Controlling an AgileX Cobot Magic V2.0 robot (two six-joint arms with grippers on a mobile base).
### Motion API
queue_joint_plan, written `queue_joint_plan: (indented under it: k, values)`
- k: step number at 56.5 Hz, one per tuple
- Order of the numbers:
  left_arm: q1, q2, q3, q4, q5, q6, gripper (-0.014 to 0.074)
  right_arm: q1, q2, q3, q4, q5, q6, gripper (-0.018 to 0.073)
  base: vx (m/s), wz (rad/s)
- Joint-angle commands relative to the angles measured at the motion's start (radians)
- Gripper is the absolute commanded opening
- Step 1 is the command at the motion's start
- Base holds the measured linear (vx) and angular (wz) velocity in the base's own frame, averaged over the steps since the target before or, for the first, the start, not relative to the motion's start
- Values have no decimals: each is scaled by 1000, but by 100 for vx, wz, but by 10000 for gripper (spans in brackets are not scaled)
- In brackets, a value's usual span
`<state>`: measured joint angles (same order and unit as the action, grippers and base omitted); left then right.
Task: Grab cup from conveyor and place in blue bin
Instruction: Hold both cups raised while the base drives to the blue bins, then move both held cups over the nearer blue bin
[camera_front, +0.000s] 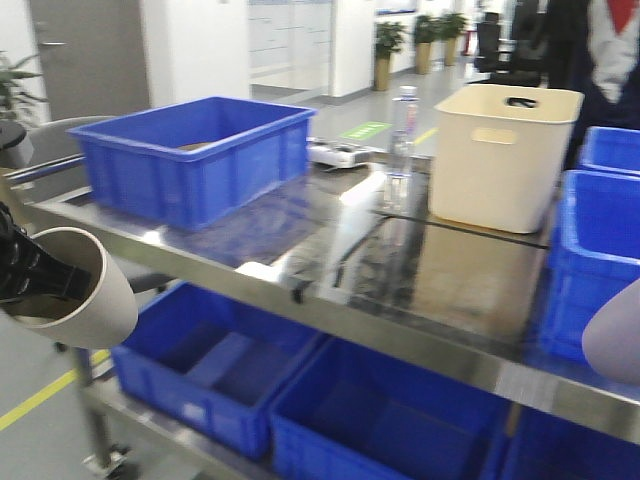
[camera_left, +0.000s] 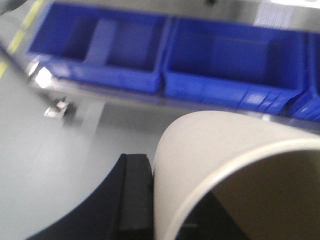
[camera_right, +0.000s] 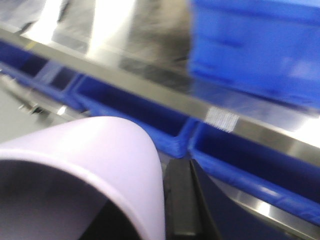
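- Cream cup (camera_left: 235, 170) fills the left wrist view, lying tipped with its mouth toward the camera. The left gripper (camera_left: 165, 212) is clamped on its wall, with one black finger (camera_left: 132, 195) outside and the other apparently inside the rim.
- The lilac cup (camera_right: 85, 170) is held the same way by the right gripper (camera_right: 155, 215), pinched at the wall. In the front view only its edge shows at the right border.
- Both cups hang in the air on the near side of the steel table (camera_front: 330, 250), higher than its top and well above the lower crates (camera_front: 220, 380).
- The conveyor is out of view and both cups are already in hand, so the pickup looks done and the carry to the bin is the step in hand.
- The blue bin (camera_front: 150, 185) stands on the table's left end, beyond the cream cup and well apart from it. Its mouth is open.
- The next move likely calls for raising the cream cup clear of the bin's rim, bringing it over the opening, then parting the fingers.
- Further back stand a cream tub (camera_front: 500, 170) and a clear bottle (camera_front: 403, 125). More blue bins (camera_front: 600, 270) sit at the right, nearer the lilac cup.
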<state>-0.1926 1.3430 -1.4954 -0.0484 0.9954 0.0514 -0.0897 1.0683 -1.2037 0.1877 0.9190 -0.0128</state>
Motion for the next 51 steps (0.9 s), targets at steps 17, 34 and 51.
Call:
queue_joint_plan:
  k: [17,34,51]
  values:
    - [-4,-33,-29,-14,-68,-4,1,-3,-17,-31,5,-72,-4,-9,23,-61]
    - [-4,-33,-29,-14,-68,-4,1,-3,-17,-31,5,-71,-4,-9,21,-64]
    - [-4,-33,-29,-14,-68,-4,1,-3,-17,-31,5,-71,-4,-9,20,-39]
